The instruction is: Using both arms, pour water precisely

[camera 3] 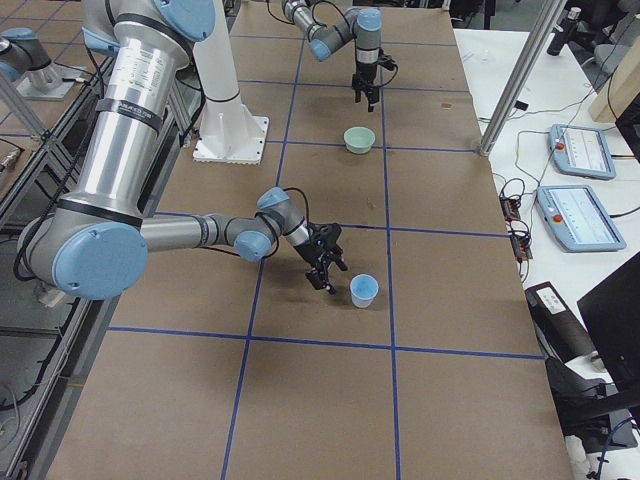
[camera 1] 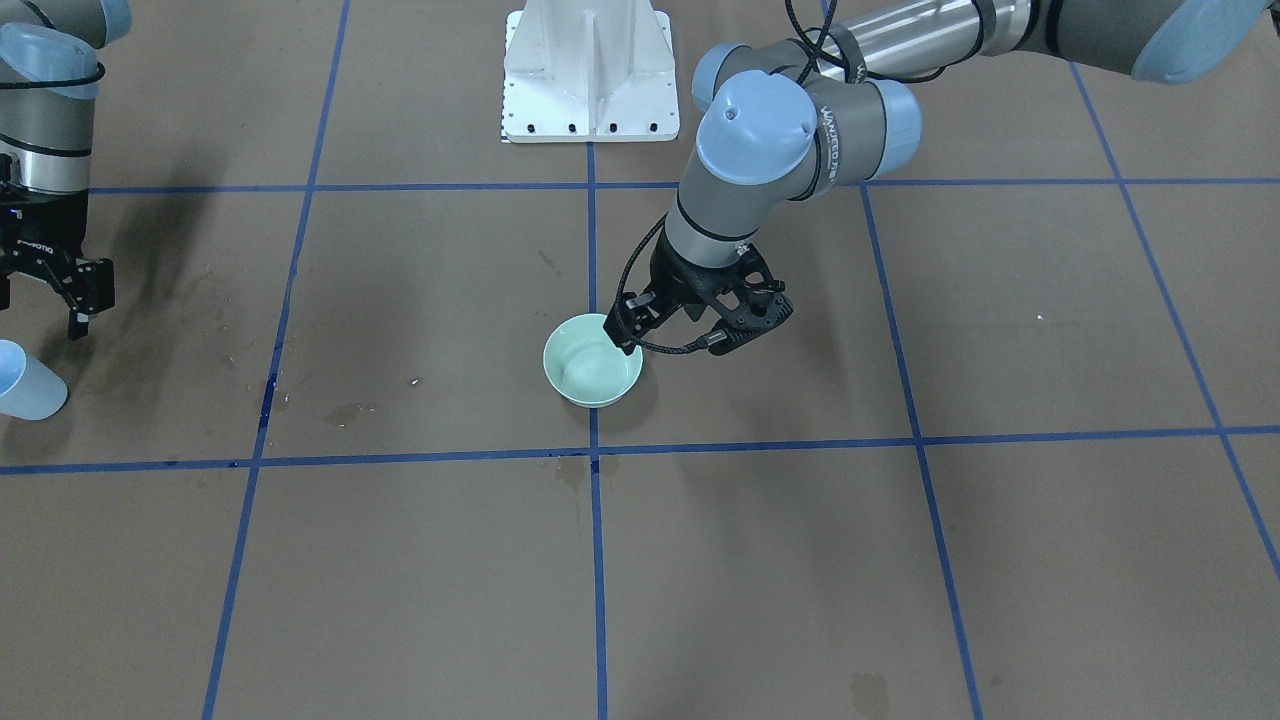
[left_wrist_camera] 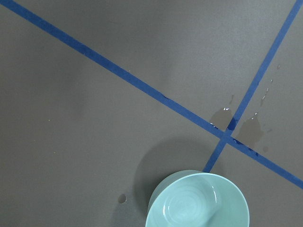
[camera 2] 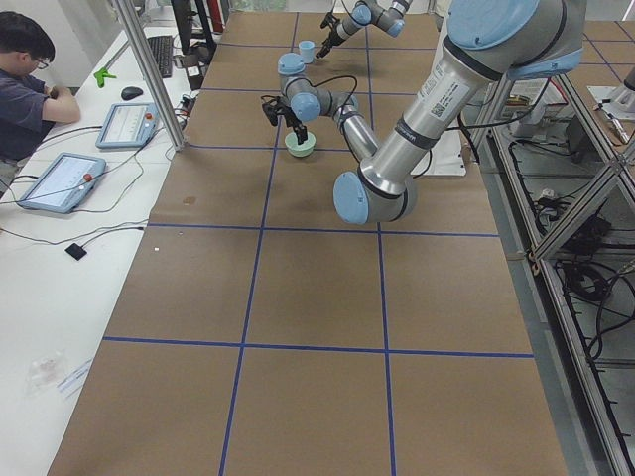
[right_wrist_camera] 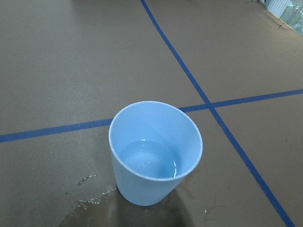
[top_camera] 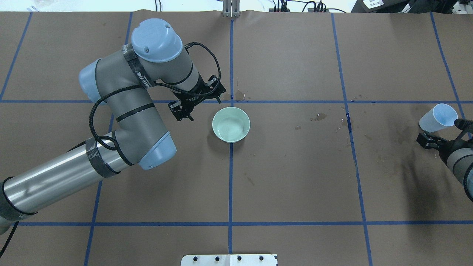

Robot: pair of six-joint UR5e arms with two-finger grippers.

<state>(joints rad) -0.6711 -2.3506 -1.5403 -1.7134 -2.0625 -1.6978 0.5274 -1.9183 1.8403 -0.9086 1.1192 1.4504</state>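
- Left claw (top_camera: 199,106): fingers spread, nothing between them, hanging low just beside the pale green bowl (top_camera: 231,124).
- Right claw (top_camera: 442,133): fingers spread, empty.
- The light blue cup (right_wrist_camera: 154,156) stands upright on the table just ahead of the right claw, apart from its fingers.
- Water (right_wrist_camera: 147,161): a shallow pool in the cup's bottom, in front of the right claw.
- Wet stains (right_wrist_camera: 90,208) darken the brown paper at the cup's foot.

cup (camera 1: 25,380) half chopped off by front view's edge | bowl (left_wrist_camera: 199,203) clipped at left wrist view's bottom | right gripper (top_camera: 441,132) partly off the overhead's edge, lol
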